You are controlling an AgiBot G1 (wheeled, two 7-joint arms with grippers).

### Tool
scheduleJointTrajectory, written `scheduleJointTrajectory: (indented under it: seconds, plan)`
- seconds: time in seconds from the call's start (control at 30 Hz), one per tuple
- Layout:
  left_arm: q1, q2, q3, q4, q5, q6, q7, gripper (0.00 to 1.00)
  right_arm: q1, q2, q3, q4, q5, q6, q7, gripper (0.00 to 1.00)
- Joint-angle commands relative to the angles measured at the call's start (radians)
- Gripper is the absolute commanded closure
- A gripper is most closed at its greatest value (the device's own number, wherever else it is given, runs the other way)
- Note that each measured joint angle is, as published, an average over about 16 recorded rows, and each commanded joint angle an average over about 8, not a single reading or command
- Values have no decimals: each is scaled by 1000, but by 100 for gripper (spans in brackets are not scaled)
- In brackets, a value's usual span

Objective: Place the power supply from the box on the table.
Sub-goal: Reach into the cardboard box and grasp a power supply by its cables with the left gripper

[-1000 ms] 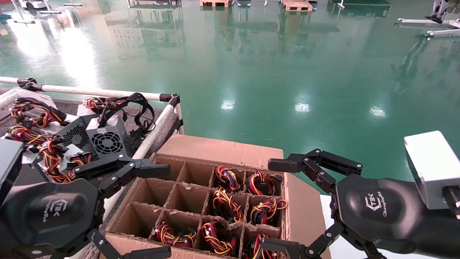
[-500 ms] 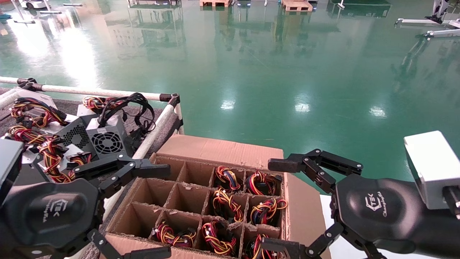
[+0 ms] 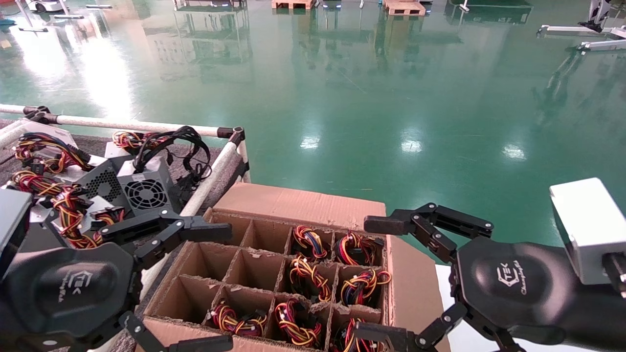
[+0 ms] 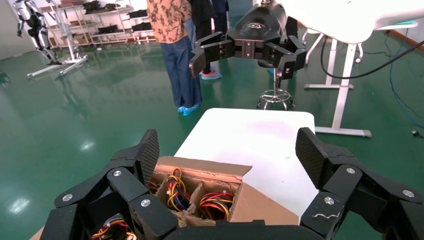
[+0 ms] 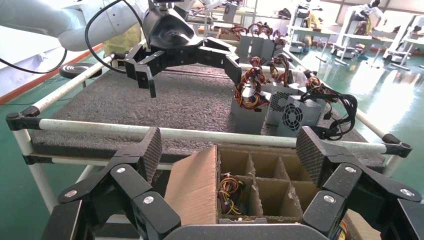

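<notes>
The box (image 3: 303,203) stands open below me, its flap folded back. Several cells of its grid hold a power supply (image 3: 305,278), each showing only its bundle of coloured wires; the cells nearer the table are empty. Several more units (image 3: 144,188) stand on the table (image 3: 93,144) at the left. My left gripper (image 3: 220,288) hovers open above the box's left side with nothing between its fingers. My right gripper (image 3: 374,279) hovers open over the box's right edge, also holding nothing. The right wrist view looks past the box (image 5: 192,185) at the table (image 5: 165,100).
White tube rails (image 3: 122,126) with black joints edge the table beside the box. A white tabletop (image 4: 250,135) lies on the box's right side. A glossy green floor (image 3: 371,98) stretches beyond. A person (image 4: 175,45) stands farther off in the left wrist view.
</notes>
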Motion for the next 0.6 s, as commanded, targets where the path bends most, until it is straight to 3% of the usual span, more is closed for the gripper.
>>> scheduleJointTrajectory:
  seconds: [0.03, 0.23, 0.6]
  plan:
    - [0, -1, 0, 0, 1, 0, 0, 0, 0, 0, 0, 0, 0, 0, 0, 100]
    - [-20, -26, 25, -7, 50, -5, 36, 0, 0, 0, 0, 0, 0, 0, 0, 100]
    - [-134, -82, 129, -44, 245, -52, 129, 0, 0, 0, 0, 0, 0, 0, 0, 100]
